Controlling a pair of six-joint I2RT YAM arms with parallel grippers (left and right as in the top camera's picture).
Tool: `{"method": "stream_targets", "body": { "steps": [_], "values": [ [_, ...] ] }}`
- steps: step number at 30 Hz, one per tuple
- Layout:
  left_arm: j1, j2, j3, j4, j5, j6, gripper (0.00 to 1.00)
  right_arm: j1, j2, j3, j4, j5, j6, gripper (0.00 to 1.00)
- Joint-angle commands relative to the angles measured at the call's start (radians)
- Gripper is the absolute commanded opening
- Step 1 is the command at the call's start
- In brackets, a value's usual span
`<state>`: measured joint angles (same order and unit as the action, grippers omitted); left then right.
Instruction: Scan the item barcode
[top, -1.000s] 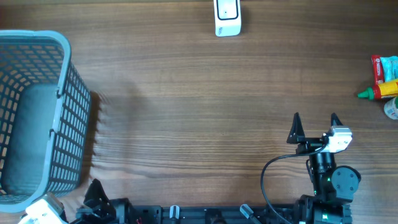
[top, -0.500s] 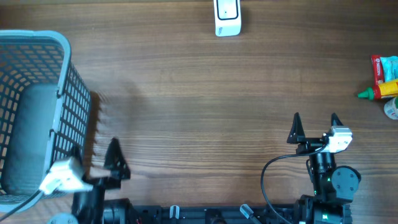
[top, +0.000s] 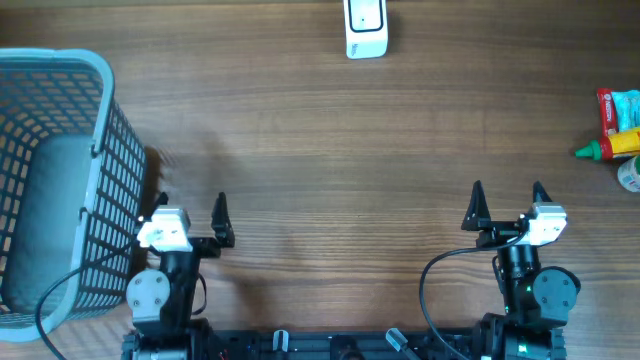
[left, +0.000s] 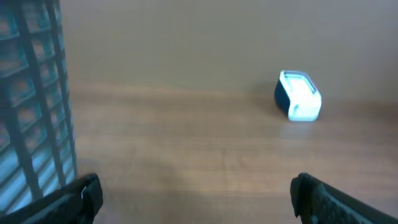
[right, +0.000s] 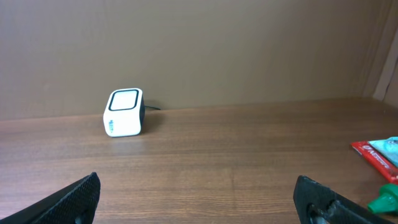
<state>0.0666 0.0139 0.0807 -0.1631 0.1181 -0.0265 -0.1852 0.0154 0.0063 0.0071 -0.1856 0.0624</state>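
Note:
A white barcode scanner stands at the far middle edge of the wooden table, also visible in the left wrist view and the right wrist view. Grocery items lie at the right edge: a red packet and a yellow bottle with a green cap; both show partly in the right wrist view, the red packet above the green cap. My left gripper is open over bare wood beside the basket. My right gripper is open near the front right, well short of the items. Neither holds anything.
A tall grey-blue mesh basket fills the left side, its wall close to my left gripper's left finger. A further small item is cut off by the right edge. Both arm bases sit along the front edge.
The left arm has swung up from the front left corner and now stands beside the basket, pointing toward the far edge. The right arm has not moved.

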Motion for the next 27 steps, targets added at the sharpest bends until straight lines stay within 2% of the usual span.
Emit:
{"method": "stream_targets", "body": {
  "steps": [1, 14, 17, 27],
  "values": [
    [0.003, -0.010, -0.070, 0.087, 0.001, 0.023, 1.00, -0.005, -0.012, -0.001, 0.005, 0.013, -0.010, 1.00],
    [0.003, -0.010, -0.074, 0.159, -0.006, 0.018, 1.00, -0.005, 0.001, -0.001, 0.003, 0.032, -0.010, 1.00],
    [0.002, -0.010, -0.074, 0.091, -0.005, 0.011, 1.00, -0.005, 0.001, -0.001, 0.003, 0.032, -0.010, 1.00],
    [-0.027, -0.010, -0.074, 0.095, -0.003, 0.012, 1.00, -0.005, 0.002, -0.001, 0.003, 0.032, -0.010, 1.00]
  ]
}}
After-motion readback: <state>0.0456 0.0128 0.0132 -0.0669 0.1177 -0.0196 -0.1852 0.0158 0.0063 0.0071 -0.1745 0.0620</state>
